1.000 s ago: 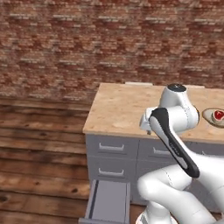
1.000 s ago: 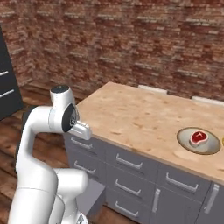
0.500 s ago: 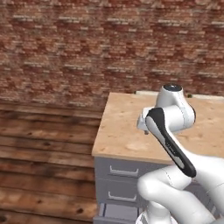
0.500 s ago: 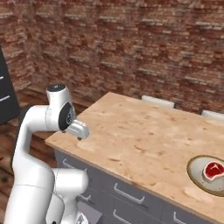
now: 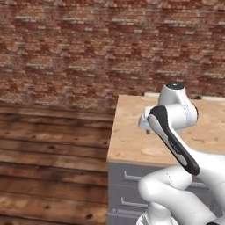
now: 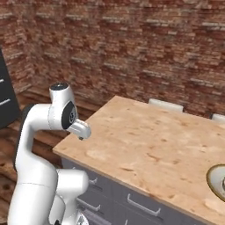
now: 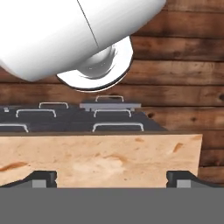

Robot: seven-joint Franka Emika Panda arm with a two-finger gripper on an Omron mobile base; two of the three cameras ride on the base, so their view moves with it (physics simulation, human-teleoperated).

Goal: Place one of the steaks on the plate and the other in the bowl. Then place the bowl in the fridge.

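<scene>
- Here, the two-finger gripper (image 7: 111, 177) has its dark tips spread wide, holding nothing, above the light wooden countertop (image 7: 100, 157).
- Grey drawer fronts (image 7: 65, 120) lie beyond its edge.
- A round tan dish (image 6: 217, 179) peeks in at the counter's far right.
- The dark-grey fridge (image 6: 6, 101) stands far left.

Even, soft rendered light, faint shadows, no glare; slightly blurry, low-resolution textures.

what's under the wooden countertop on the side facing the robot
Under the light wooden countertop sit grey drawer fronts with silver bar handles; in the hand view one drawer stands pulled out. What the drawers hold cannot be seen, and the white arm covers some fronts.
</scene>
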